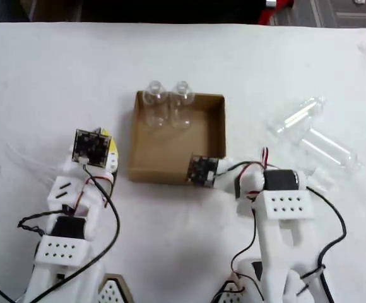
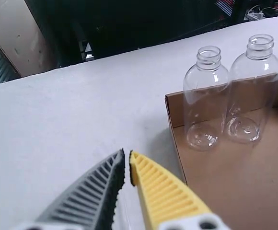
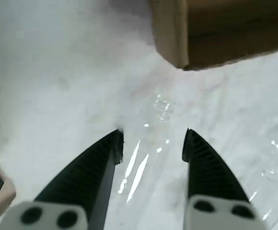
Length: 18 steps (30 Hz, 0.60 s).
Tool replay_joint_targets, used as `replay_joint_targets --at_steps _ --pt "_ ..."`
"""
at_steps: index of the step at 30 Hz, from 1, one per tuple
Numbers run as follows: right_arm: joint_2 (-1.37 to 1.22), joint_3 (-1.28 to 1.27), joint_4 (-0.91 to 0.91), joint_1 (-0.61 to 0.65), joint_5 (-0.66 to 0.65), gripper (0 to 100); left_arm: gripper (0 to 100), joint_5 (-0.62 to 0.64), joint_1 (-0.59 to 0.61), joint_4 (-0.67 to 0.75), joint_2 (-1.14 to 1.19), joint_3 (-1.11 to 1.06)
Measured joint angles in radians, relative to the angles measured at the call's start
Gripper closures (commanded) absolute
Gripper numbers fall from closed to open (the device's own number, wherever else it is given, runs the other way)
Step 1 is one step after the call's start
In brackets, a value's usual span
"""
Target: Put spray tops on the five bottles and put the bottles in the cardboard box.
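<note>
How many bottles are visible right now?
4. Two upright bottles in the cardboard box, far wall; two lying bottles on the table right of it. Clear shape between right gripper's fingers may be a fifth.

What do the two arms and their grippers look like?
The left arm and the right arm are white plastic with rows of round holes, black motors and loose black and red cables. Each wrist carries a small dark circuit board. The left gripper has one grey finger and one yellow finger, both ribbed and pointed. The right gripper has two black fingers on white bases.
</note>
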State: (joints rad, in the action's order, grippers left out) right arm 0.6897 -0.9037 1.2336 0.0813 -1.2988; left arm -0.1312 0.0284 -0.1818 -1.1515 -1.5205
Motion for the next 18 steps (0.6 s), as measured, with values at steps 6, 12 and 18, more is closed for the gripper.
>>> replay_joint_targets --at_steps 6,12,18 --pt "-0.100 0.000 -0.074 0.015 0.028 82.2 98 0.000 0.000 0.000 0.000 0.000" --pt "-0.206 0.000 -0.138 0.012 0.040 82.2 98 0.000 0.000 0.000 0.000 0.000" --pt "-0.275 0.000 -0.175 0.012 0.038 82.2 98 0.000 0.000 0.000 0.000 0.000"
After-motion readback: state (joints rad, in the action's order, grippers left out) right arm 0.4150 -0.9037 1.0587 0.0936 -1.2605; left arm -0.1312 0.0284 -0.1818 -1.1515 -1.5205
